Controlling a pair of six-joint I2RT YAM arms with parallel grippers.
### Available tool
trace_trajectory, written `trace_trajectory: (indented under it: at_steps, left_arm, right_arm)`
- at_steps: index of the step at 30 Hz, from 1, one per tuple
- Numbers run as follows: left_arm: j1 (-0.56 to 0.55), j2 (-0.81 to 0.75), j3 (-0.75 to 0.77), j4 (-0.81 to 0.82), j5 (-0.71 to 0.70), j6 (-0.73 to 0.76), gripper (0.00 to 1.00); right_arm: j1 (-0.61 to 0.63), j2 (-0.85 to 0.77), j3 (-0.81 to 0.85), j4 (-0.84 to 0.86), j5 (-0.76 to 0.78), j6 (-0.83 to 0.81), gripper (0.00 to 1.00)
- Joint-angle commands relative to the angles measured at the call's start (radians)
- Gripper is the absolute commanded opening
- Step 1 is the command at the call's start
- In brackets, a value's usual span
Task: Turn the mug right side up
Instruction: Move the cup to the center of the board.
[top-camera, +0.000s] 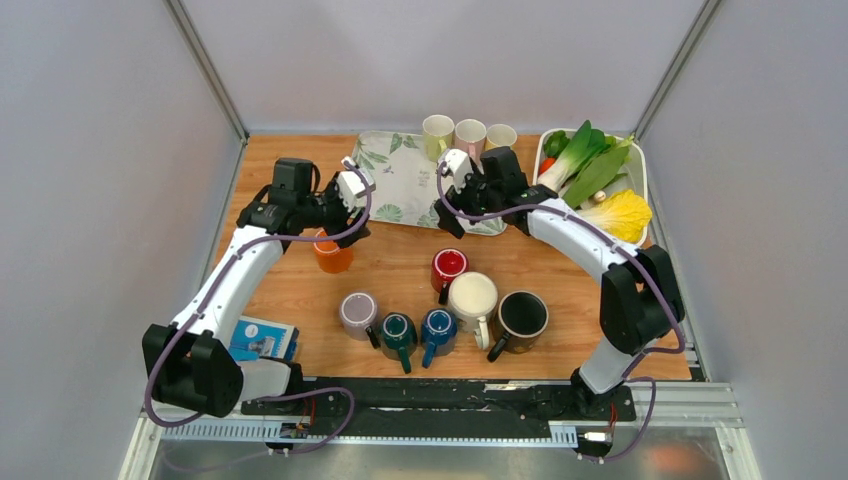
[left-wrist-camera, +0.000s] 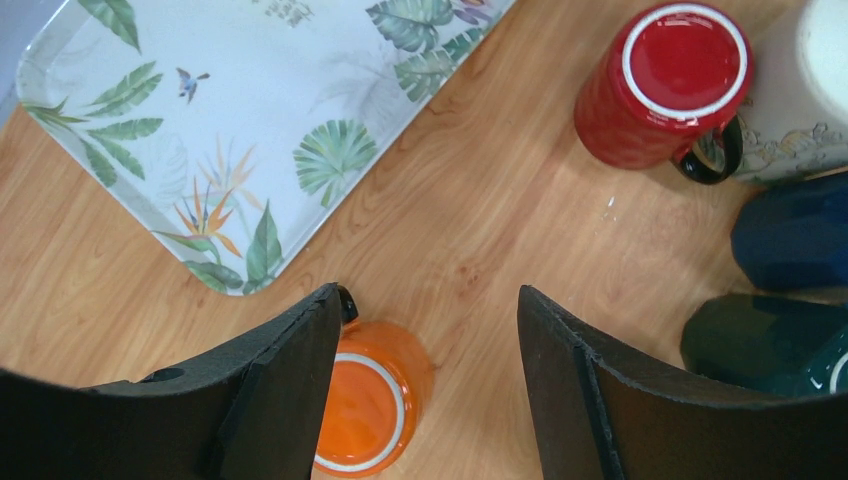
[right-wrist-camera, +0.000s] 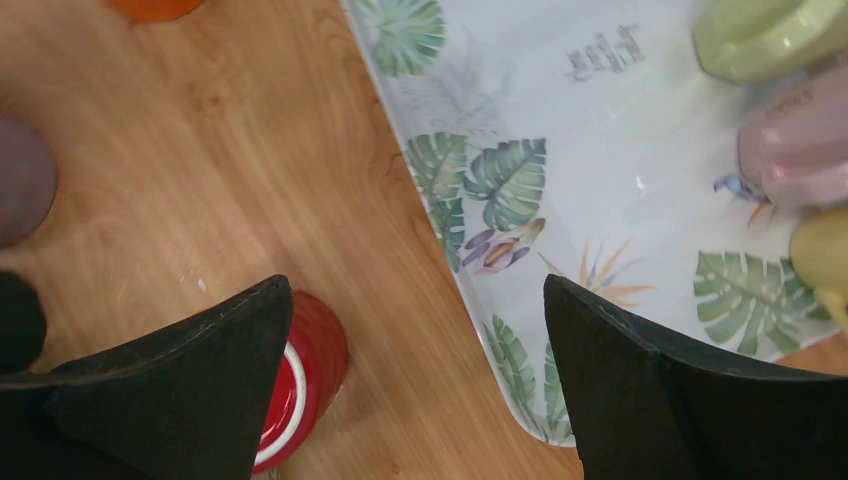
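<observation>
Orange and base-up, the orange mug (top-camera: 332, 255) is pictured on the wooden tabletop (top-camera: 400, 265), just beside the near-left corner of a leaf-printed tray (top-camera: 400, 185). Its white-ringed underside is turned toward the camera in the left wrist view, where it is partly covered by one dark finger. The left gripper (left-wrist-camera: 430, 300) is held above it with its jaws spread wide and nothing between them; no contact with the mug is seen.

The right gripper (right-wrist-camera: 415, 285) is likewise shown released, its jaws parted over the tray's near edge. A red mug (top-camera: 449, 265) is seen below it on the bare wood, apart from the tray, with a white-ringed face turned upward.

Three pale mugs (top-camera: 469, 133) are lined up at the tray's far end. Nearer the arm bases, a grey mug (top-camera: 357, 312), a teal mug (top-camera: 397, 330), a blue mug (top-camera: 437, 325), a cream mug (top-camera: 472, 297) and a black mug (top-camera: 520, 315) are grouped closely together. Leafy vegetables are held in a white bin (top-camera: 640, 165) at the far right.
</observation>
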Motion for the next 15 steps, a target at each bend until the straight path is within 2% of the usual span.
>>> trace_trajectory:
  at_steps: [1, 5, 8, 12, 15]
  left_arm:
    - [-0.002, -0.056, -0.039, -0.04, 0.051, 0.097, 0.72]
    - [-0.001, -0.084, -0.053, -0.097, 0.075, 0.147, 0.72]
    - [-0.002, -0.104, -0.063, -0.17, 0.149, 0.249, 0.72]
    - [-0.007, -0.168, -0.118, -0.177, 0.288, 0.271, 0.73]
    - [-0.099, -0.212, -0.154, -0.223, 0.31, 0.292, 0.74]
  right_arm:
    - [-0.01, -0.079, -0.022, -0.059, -0.279, -0.348, 1.0]
    - [-0.013, -0.059, 0.042, -0.194, -0.325, -0.452, 1.0]
    - [-0.013, -0.067, 0.057, -0.297, -0.343, -0.529, 1.0]
    - [-0.013, -0.086, 0.063, -0.369, -0.278, -0.485, 1.0]
    - [-0.013, -0.115, 0.041, -0.365, -0.243, -0.451, 1.0]
